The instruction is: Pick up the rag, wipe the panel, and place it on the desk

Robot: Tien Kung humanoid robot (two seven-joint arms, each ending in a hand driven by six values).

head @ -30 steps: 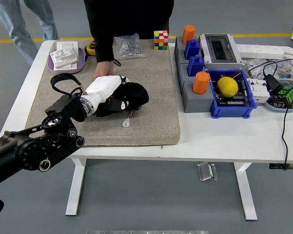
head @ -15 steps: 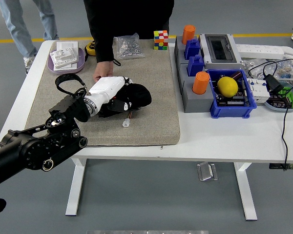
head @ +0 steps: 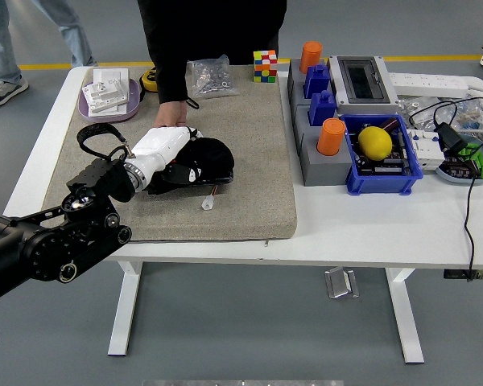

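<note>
Rag, black and bunched, lies on the left-centre of the mat, under the robot's hand.

We note, largest first:

- White table, with a grey-brown mat over most of its left half.
- Person in dark clothing at the far side; their hand rests on the mat just beyond the robot's hand.
- Left arm reaches in from the near left. Its white left hand presses down on the rag, fingers curled into the cloth.
- Dark flat panel shows as an edge under the rag; we cannot tell its full outline.

Change: against the frames just before, hand and rag have swept back leftward, after sitting slightly further right half a second ago. We read this as a wiping stroke in progress, so pickup looks done and setting the rag down remains.

Right arm: not in view.
</note>
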